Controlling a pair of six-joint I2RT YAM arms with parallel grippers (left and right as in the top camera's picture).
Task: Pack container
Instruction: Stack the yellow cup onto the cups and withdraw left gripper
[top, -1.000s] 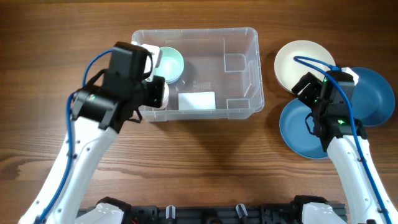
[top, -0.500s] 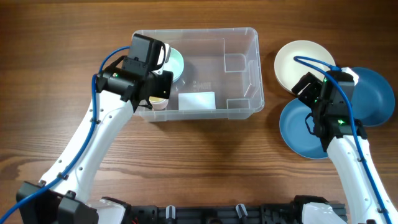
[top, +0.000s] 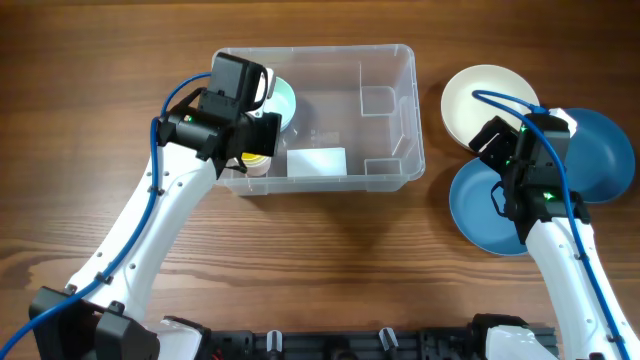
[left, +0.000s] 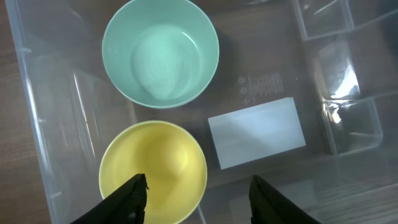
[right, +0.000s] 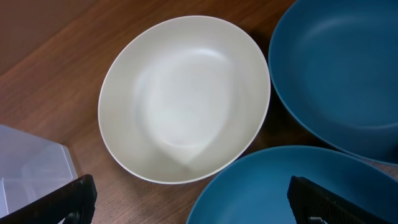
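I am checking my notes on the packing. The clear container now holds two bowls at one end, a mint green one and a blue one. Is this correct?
Not entirely. The second bowl in the container is yellow, not blue; the left wrist view shows it next to the mint green bowl. The rest of your note stands.

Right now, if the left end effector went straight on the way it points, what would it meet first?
Probably the yellow bowl inside the container: the left end effector hangs open over its rim. Depth is unclear; the bare container floor beside it is also possible.
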